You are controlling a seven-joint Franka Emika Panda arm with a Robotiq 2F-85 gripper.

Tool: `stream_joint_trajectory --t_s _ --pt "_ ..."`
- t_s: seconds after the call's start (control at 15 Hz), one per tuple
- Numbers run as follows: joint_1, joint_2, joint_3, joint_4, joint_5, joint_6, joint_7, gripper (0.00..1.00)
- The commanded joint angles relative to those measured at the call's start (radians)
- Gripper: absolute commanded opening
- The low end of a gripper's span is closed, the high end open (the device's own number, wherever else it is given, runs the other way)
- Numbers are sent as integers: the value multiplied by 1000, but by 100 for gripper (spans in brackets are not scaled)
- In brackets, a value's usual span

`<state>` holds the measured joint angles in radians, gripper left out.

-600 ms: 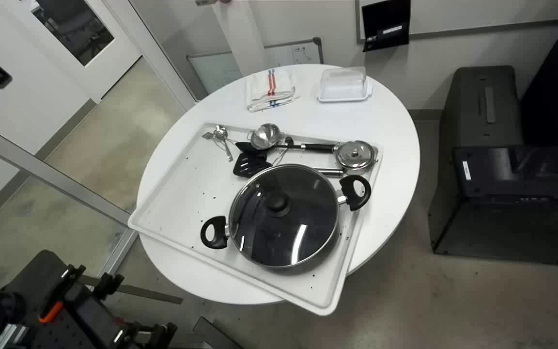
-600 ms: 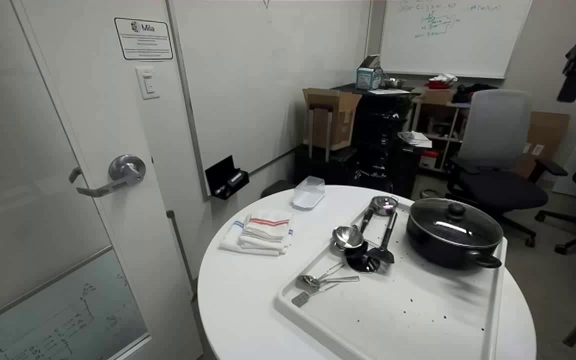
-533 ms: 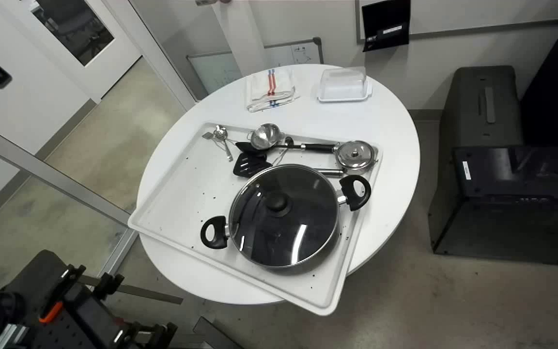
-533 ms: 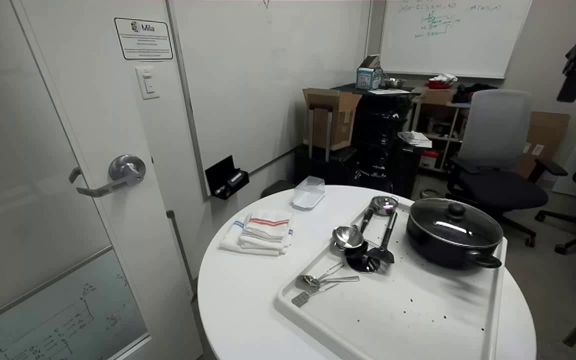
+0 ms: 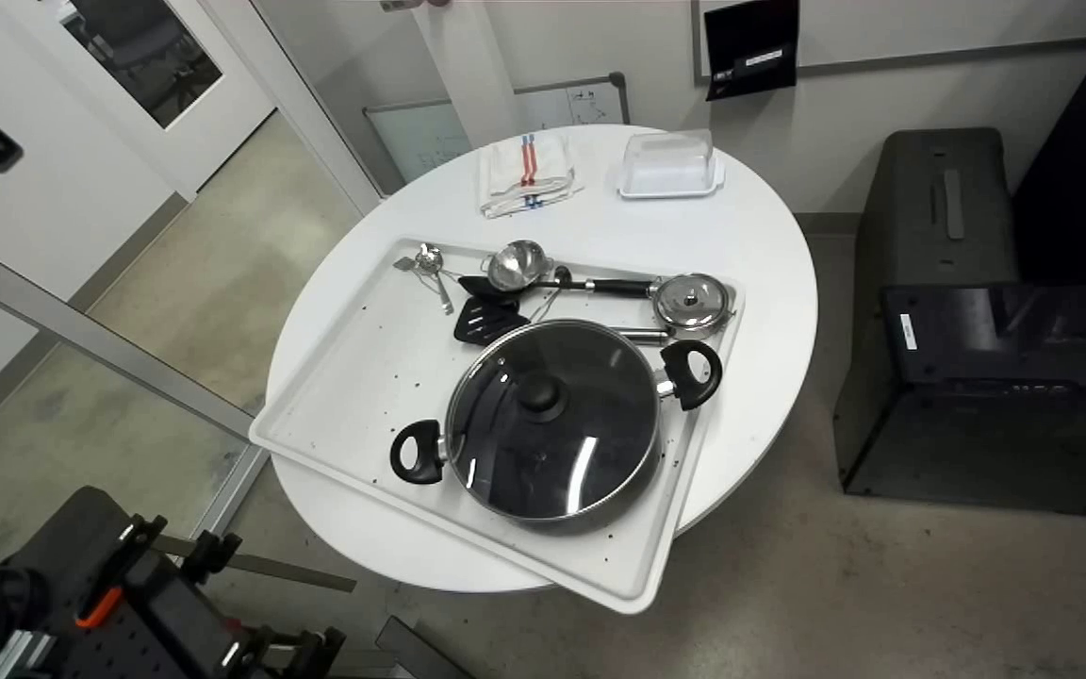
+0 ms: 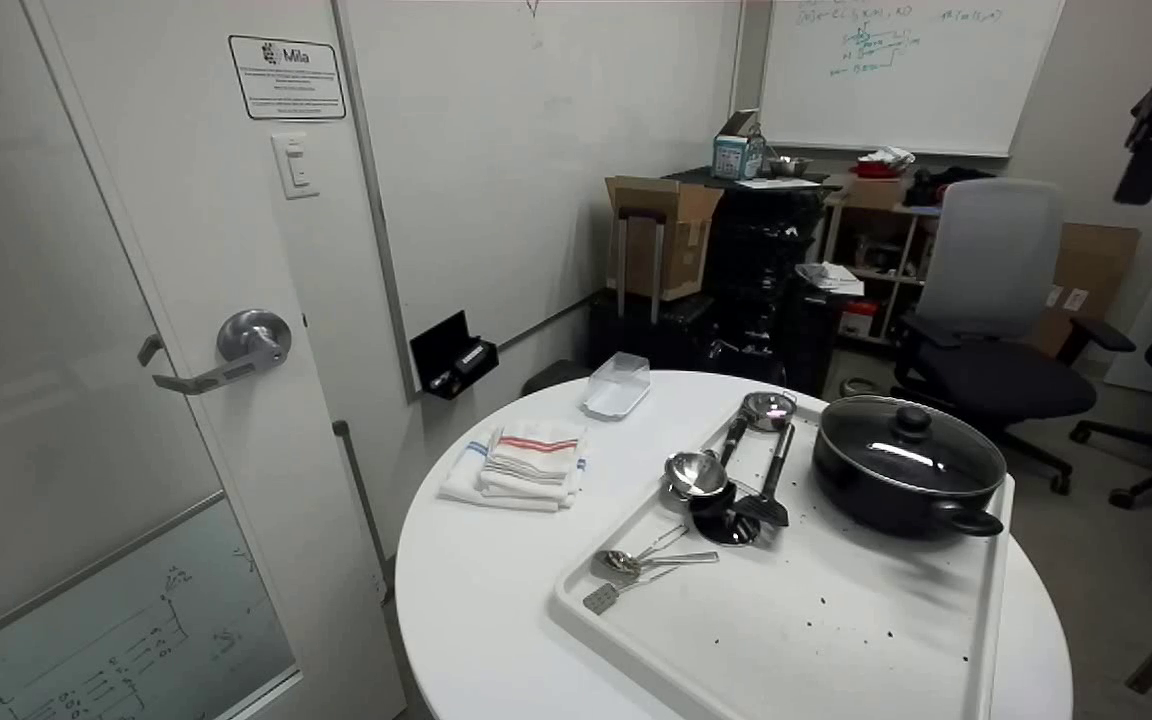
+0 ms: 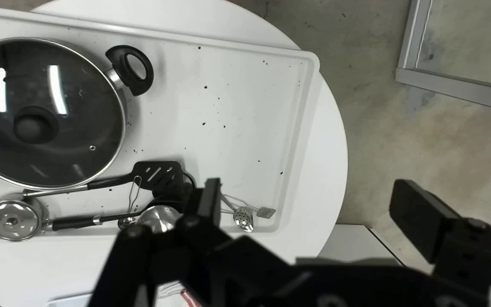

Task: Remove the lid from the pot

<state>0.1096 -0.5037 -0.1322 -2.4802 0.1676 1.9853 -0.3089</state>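
Observation:
The pot is wide and black, with loop side handles, and stands on the tray in both exterior views (image 5: 418, 453) (image 6: 871, 498). It also shows at the left of the wrist view (image 7: 130, 70). The lid, see-through glass with a metal rim and black knob, sits on the pot in both exterior views (image 5: 552, 424) (image 6: 911, 448) and in the wrist view (image 7: 58, 119). My gripper (image 7: 307, 198) is wide open with nothing between its fingers. In the wrist view it lies to the right of the pot, apart from the lid. Only a dark part of it shows at the exterior views' edges.
A white tray (image 5: 345, 377) on a round white table (image 5: 769, 245) also holds a black slotted spatula (image 5: 486, 321), a small metal pot (image 5: 691, 304) and metal utensils (image 6: 636, 565). A folded towel (image 6: 526, 465) and a clear container (image 6: 618, 385) stand beyond the tray.

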Motion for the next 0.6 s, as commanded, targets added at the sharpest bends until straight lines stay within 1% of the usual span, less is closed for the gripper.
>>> stream_joint_trajectory --t_s 0.0,0.2,0.53 --pt "-18 2 16 2 8 -4 -7 100" --pt "-20 11 16 6 12 -3 -5 100" --pt "-46 103 6 29 20 12 13 100"
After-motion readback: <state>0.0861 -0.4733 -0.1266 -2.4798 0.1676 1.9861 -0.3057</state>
